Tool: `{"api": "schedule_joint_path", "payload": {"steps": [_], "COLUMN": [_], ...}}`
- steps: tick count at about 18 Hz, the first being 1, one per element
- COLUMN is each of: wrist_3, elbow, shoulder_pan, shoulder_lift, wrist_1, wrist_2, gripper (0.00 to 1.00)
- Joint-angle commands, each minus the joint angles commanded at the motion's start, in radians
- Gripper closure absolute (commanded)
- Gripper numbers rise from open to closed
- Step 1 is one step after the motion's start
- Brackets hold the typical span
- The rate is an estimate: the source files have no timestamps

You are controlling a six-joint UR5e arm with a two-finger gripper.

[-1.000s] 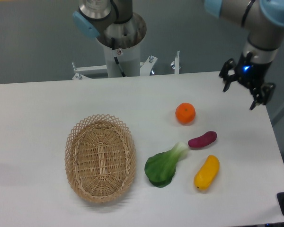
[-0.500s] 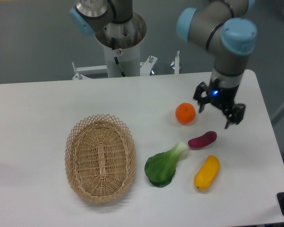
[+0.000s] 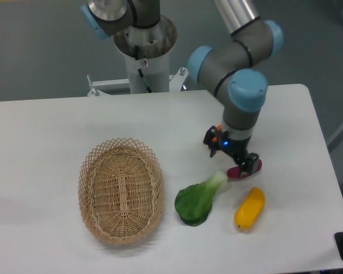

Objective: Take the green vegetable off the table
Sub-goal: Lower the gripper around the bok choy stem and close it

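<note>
Green vegetable [image 3: 199, 198] lay flat on the table [image 3: 46, 125], untouched, its dark leaf pointing toward 7 o'clock and its pale stem toward 1 o'clock. The pick-up was, by my judgement, at the approach stage: nothing had been grasped or lifted. The gripper [image 3: 231, 155] hung just off the stem end, at about 1 o'clock from the vegetable, with its two fingers spread apart and nothing between them. It partly hid the purple vegetable [image 3: 246, 168] beneath it, and whether a finger touched that piece could not be told. What was left, as I read it, was to bring the fingers over the green piece, close on it, and raise it.

The yellow vegetable [image 3: 250, 208] lay at 3 o'clock from the leaf, apart from it. The only container, a wicker basket [image 3: 121, 189], sat at 9 o'clock from the green vegetable, near but not touching; its woven floor showed and nothing was inside it.
</note>
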Motion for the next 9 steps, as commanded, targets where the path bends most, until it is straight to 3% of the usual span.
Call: {"api": "schedule_joint_path", "payload": {"steps": [9], "wrist_3": [-0.002], "elbow": [-0.023], "shoulder_pan": [-0.012], "shoulder_lift": [-0.045], "wrist_1": [0.039], "wrist_2": [0.023], "gripper": [0.00]}}
